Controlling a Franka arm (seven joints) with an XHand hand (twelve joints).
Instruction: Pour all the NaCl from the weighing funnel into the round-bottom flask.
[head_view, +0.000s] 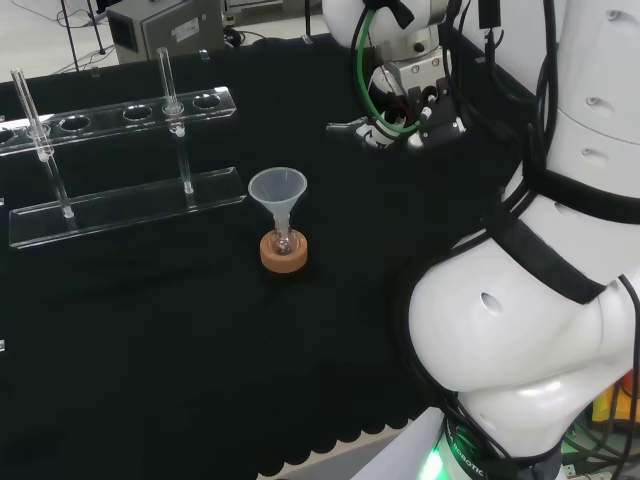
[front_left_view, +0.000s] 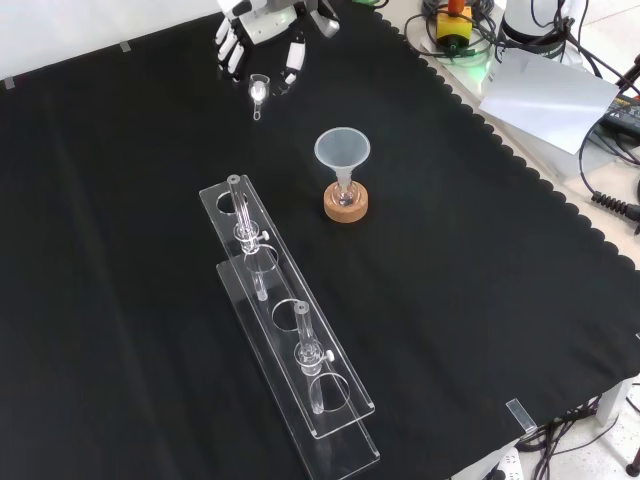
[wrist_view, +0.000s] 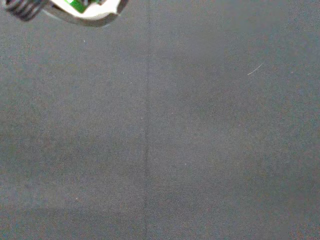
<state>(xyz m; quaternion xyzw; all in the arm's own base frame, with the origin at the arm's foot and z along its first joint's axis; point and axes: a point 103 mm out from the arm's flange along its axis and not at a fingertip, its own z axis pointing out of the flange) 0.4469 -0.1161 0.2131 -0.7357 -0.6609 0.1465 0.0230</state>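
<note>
A small round-bottom flask stands in a cork ring near the middle of the cloth, with a clear plastic funnel in its neck. The clear weighing funnel is held in my hand above the cloth, farther off in the front view. My hand hangs well above the table, fingers pointing down, the weighing funnel held between them. A blurred white part of the hand shows over bare cloth in the wrist view.
A clear acrylic rack with two glass tubes stands left of the flask in the head view, nearer in the front view. The arm's white links rise at the head view's right. The cloth's scalloped edge runs along the front view's right.
</note>
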